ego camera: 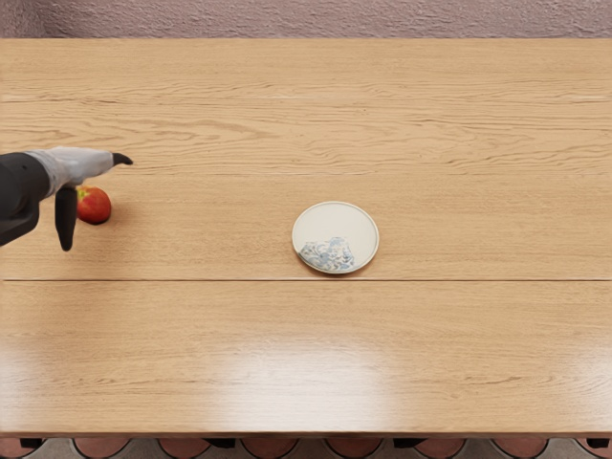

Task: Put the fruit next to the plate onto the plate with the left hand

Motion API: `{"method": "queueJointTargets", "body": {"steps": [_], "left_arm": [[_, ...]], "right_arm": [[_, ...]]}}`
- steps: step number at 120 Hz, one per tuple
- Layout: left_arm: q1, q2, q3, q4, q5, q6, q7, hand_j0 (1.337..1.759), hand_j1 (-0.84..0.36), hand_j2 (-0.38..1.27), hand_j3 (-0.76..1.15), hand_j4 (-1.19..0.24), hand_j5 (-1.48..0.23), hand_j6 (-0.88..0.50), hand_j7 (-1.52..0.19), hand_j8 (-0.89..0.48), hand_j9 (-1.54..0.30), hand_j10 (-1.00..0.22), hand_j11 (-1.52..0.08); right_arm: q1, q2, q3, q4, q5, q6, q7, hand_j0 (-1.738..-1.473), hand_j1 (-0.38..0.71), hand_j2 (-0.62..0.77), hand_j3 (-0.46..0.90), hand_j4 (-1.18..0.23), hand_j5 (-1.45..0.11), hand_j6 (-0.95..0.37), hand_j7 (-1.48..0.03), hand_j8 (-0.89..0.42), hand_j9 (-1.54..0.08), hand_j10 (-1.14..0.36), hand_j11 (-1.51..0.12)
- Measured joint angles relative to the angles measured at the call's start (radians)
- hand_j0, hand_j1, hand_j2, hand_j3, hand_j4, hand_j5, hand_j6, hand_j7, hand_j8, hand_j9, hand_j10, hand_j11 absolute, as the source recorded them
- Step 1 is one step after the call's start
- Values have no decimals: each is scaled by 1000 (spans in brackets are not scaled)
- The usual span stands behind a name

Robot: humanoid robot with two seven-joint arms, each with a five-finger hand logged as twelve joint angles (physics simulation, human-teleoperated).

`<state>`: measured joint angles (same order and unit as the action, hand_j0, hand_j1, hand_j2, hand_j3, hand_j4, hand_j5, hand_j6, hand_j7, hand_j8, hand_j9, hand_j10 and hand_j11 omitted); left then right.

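The fruit (pixel 95 206), small, round, firm and probably slick, sits near the counter's left edge, well apart from the plate (pixel 330 218). The left hand (pixel 69 177) hovers just beside it, fingers (pixel 65 218) spread and empty. Best to cup its widest middle.

Fruit (pixel 94 205) far left of plate (pixel 335 236) on table (pixel 306 354).
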<state>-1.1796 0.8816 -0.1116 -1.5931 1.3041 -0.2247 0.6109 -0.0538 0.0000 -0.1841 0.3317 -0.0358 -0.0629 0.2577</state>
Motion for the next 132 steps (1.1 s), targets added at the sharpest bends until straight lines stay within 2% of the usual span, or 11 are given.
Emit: {"method": "queueJointTargets", "body": {"steps": [45,66,96,112,132], "left_arm": [[17,-54,8,75,31,30,0,1658,243,21,0,-98,-119,-100,-119,-100,-118,-97,-118],[17,-102,17,120,39,37,0,1658,166,34,0,-162,-202,-164,-202,-164,-202,-161,-201],[25,-99,23,156,38,57,0,1658,40,56,0,-267,-339,-269,-339,-268,-338,-266,-338],[26,-93,22,160,39,71,0,1658,7,62,0,-294,-375,-296,-375,-296,-374,-294,-374],[25,-107,24,199,39,79,0,1658,-10,65,0,-309,-394,-310,-394,-310,-393,-308,-393]], "right_arm": [[0,0,-2,1,-1,0,0,-1658,-329,-4,0,-17,-22,-16,-22,-16,-22,-17,-22],[-1,0,-3,2,-1,0,0,-1658,-329,-4,0,-17,-22,-16,-22,-16,-22,-17,-22],[-1,0,-3,3,-1,0,0,-1658,-329,-4,0,-17,-22,-16,-22,-16,-22,-17,-22],[-1,0,-3,3,0,0,0,-1658,-329,-4,0,-17,-22,-16,-22,-16,-22,-17,-22],[-1,0,-3,3,-1,0,0,-1658,-329,-4,0,-17,-22,-16,-22,-16,-22,-17,-22]]}}
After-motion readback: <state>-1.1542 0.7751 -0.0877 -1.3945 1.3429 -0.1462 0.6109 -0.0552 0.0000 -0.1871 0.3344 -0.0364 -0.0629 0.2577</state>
